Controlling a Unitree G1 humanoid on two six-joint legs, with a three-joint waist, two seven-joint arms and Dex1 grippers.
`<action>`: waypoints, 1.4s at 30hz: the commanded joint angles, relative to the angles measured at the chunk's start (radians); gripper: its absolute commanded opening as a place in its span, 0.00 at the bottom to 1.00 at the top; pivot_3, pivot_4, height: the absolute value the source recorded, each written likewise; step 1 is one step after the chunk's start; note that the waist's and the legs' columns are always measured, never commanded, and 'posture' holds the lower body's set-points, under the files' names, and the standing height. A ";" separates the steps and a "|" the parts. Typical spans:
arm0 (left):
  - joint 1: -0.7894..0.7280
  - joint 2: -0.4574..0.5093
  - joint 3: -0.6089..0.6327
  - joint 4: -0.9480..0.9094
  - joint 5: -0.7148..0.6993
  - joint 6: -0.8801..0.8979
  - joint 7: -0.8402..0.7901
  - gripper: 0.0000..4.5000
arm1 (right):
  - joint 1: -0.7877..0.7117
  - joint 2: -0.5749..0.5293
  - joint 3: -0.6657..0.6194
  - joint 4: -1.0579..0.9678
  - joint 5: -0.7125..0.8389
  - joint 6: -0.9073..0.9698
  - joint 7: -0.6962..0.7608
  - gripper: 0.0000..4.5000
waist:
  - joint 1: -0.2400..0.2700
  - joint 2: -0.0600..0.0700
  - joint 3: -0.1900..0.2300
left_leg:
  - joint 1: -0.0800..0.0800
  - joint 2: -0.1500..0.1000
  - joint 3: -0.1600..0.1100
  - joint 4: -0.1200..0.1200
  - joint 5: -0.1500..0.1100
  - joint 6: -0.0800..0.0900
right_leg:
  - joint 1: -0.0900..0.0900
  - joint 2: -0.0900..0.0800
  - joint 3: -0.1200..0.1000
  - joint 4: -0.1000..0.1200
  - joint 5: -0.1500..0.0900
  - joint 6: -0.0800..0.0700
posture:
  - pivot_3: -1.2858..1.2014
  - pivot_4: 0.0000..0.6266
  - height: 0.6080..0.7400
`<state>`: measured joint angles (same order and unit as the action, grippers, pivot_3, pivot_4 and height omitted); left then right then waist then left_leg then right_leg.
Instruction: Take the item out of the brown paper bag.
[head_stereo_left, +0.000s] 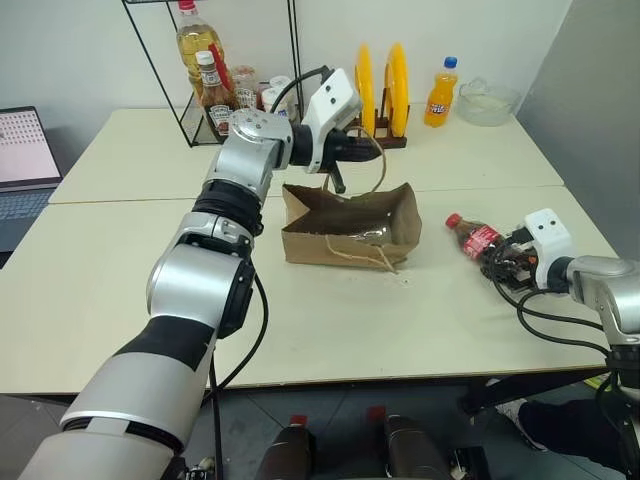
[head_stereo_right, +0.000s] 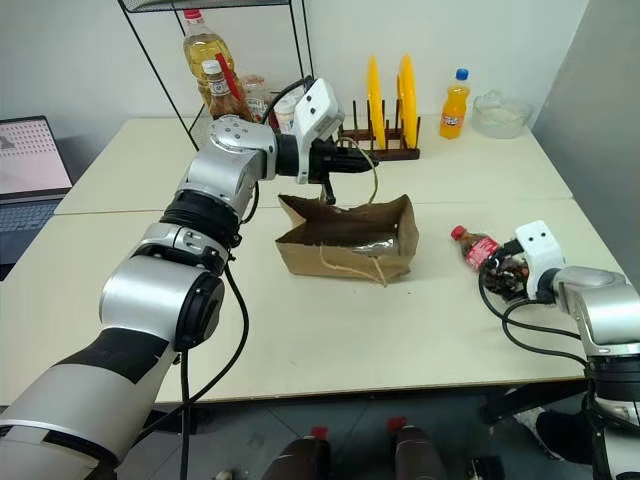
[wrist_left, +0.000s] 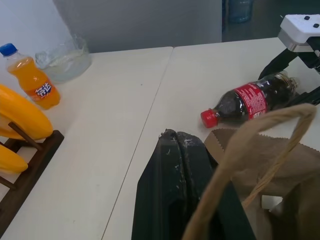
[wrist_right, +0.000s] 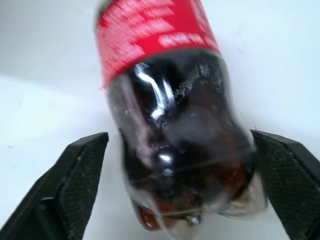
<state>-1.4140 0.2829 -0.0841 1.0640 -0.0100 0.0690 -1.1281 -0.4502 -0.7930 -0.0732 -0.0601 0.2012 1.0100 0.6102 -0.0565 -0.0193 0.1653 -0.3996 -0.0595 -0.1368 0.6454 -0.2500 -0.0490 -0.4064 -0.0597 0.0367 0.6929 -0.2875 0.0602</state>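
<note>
Small plastic cola bottle (head_stereo_left: 478, 239): dark brown liquid, red cap, red label, lying on its side on the tabletop (head_stereo_left: 120, 280), cap pointing toward the bag, well clear of it. Brown paper bag (head_stereo_left: 350, 228): creased kraft paper, standing open-mouthed mid-tabletop, one tan cord handle raised, the other draped down its front.

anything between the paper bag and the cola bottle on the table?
Nothing. In the left eye view, bare tabletop separates the brown paper bag from the cola bottle, which lies on its side.
</note>
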 joint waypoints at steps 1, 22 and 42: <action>-0.017 0.026 0.007 -0.020 0.006 -0.022 0.016 0.04 | -0.010 -0.027 -0.032 -0.130 0.018 -0.022 0.007 1.00 | 0.000 0.000 0.000 | 0.000 0.000 0.000 0.000 0.000 0.000 | 0.000 0.000 0.000 0.000 0.000 0.000 | 0.52 0.24 1.00; 0.398 0.359 0.199 -0.500 -0.096 0.199 0.144 1.00 | 0.184 0.234 -0.142 -0.550 0.057 -0.120 -0.243 1.00 | -0.001 0.000 0.000 | 0.002 0.003 -0.003 0.000 0.000 0.000 | 0.000 0.001 0.004 0.003 0.000 0.000 | 0.52 0.24 1.00; 1.598 -0.119 0.146 -1.633 -0.080 0.496 0.819 1.00 | 0.686 0.626 -0.021 -0.728 0.027 -0.267 -0.481 1.00 | 0.056 0.002 -0.007 | 0.018 0.005 -0.001 -0.002 -0.003 0.009 | 0.023 0.001 0.003 -0.016 0.003 0.007 | 0.52 0.24 1.00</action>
<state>0.1804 0.1675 0.0877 -0.5134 -0.0976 0.5565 -0.3372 0.2313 -0.1771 -0.0815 -0.7538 0.2184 0.7415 0.1515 -0.0001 -0.0174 0.1583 -0.3809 -0.0545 -0.1380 0.6436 -0.2531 -0.0397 -0.3836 -0.0588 0.0406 0.6773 -0.2847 0.0674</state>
